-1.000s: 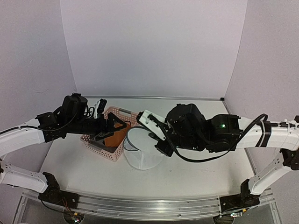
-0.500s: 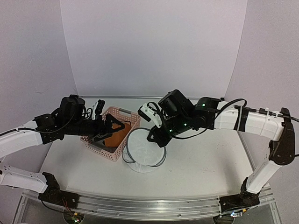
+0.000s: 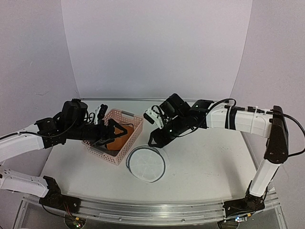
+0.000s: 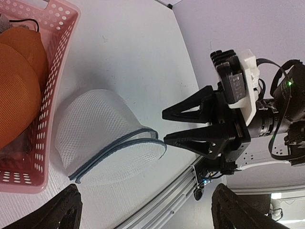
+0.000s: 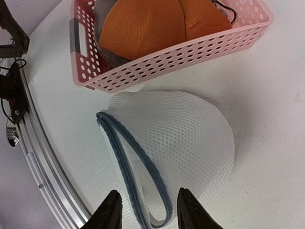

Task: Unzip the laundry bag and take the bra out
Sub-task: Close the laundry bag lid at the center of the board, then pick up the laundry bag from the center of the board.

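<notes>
The laundry bag [image 3: 147,164] is a white mesh cylinder with a dark rim, lying low on the table in front of the pink basket [image 3: 131,138]. Its blue-edged lid [image 5: 131,157] gapes along one side. The orange bra [image 3: 116,142] rests in the basket, its two cups [image 5: 157,24] showing clearly. My right gripper [image 3: 153,140] hovers open just above the bag's far rim, holding nothing. From its wrist the gripper [image 5: 148,212] straddles the blue edge without touching it. My left gripper [image 3: 114,131] hangs wide open over the basket, and in its own view the gripper [image 4: 150,210] is empty.
Grey fabric [image 5: 102,47] lies under the bra in the basket. A metal rail [image 3: 143,210] runs along the table's near edge. White walls close in the back and both sides. The two grippers face each other, a short distance apart.
My right gripper has opened and let go of the bag's rim, and moved lower. The bag has dropped from standing open to lying flat. The left arm has barely moved.
</notes>
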`<state>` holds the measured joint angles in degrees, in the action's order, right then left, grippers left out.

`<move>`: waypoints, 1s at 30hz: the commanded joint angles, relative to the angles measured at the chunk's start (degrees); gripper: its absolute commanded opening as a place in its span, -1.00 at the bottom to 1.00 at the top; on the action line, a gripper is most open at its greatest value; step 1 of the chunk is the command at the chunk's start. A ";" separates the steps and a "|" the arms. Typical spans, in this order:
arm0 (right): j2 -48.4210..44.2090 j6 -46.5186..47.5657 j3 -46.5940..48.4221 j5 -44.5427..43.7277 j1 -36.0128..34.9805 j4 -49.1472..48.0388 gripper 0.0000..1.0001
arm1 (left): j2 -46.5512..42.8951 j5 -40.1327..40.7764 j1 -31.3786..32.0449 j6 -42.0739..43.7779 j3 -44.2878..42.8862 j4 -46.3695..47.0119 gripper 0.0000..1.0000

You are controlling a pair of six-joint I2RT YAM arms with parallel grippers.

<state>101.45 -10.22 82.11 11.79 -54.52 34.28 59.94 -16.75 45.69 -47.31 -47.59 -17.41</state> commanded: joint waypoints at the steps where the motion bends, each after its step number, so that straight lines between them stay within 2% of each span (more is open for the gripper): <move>1: -1.67 -1.36 -0.14 -3.65 1.36 -3.22 -0.17 | 0.62 -1.53 -0.34 1.33 0.36 2.78 0.90; 5: -4.58 -0.94 -2.11 -3.53 1.47 -5.25 -0.12 | 1.71 -2.12 -0.34 1.60 0.26 3.10 0.90; 14: -9.60 2.02 -11.66 7.13 1.52 -11.43 0.14 | 4.75 -3.44 -0.30 2.47 -0.19 3.72 0.91; 19: -8.05 1.70 -14.32 10.09 1.45 -15.28 0.24 | 5.73 -3.81 -0.27 2.32 -0.31 3.95 0.91; 30: -1.43 3.36 -11.57 7.82 1.45 -16.31 0.28 | 5.41 -3.90 -0.32 1.71 -0.05 4.09 0.91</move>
<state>98.08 -8.03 67.64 20.12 -52.93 20.67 65.80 -19.86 45.69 -46.24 -47.18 -16.40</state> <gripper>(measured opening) 0.642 0.953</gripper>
